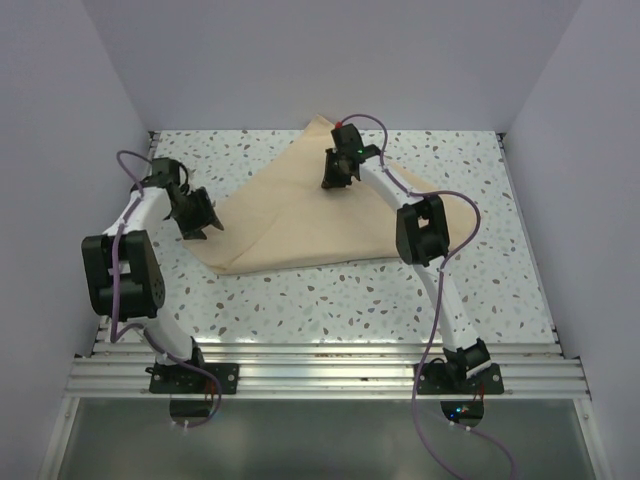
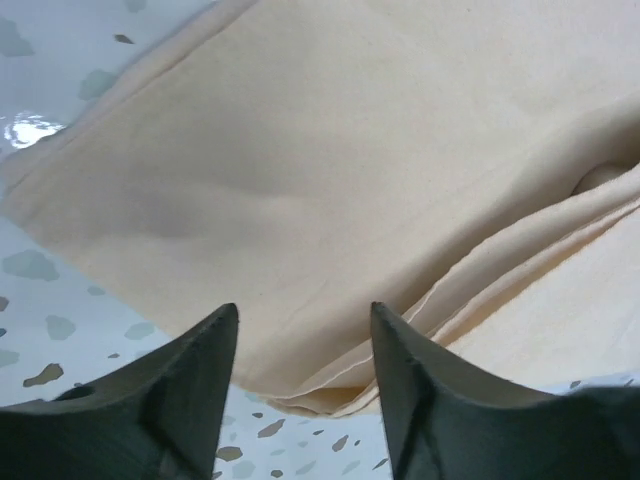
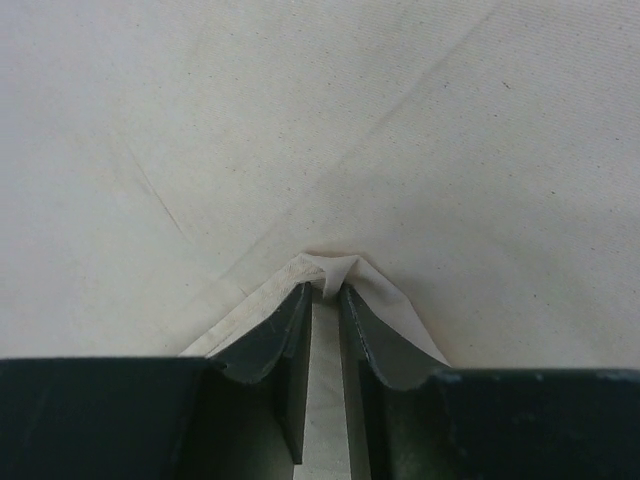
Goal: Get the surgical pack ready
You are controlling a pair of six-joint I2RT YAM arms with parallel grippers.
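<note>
Mid-fold, the wrap sheet (image 1: 300, 215) lay as a triangle on the speckled table (image 1: 350, 300): my right gripper (image 3: 323, 290) pinched a folded corner near its far tip, my left gripper (image 2: 303, 310) hung spread at its left corner, so next I probably needed a clean release, then another corner.

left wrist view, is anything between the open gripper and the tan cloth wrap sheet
Nothing visible does. The left gripper has its fingers apart, and they directly frame the folded, layered edge of the tan cloth wrap sheet. Only the speckled table shows beside that edge.
</note>
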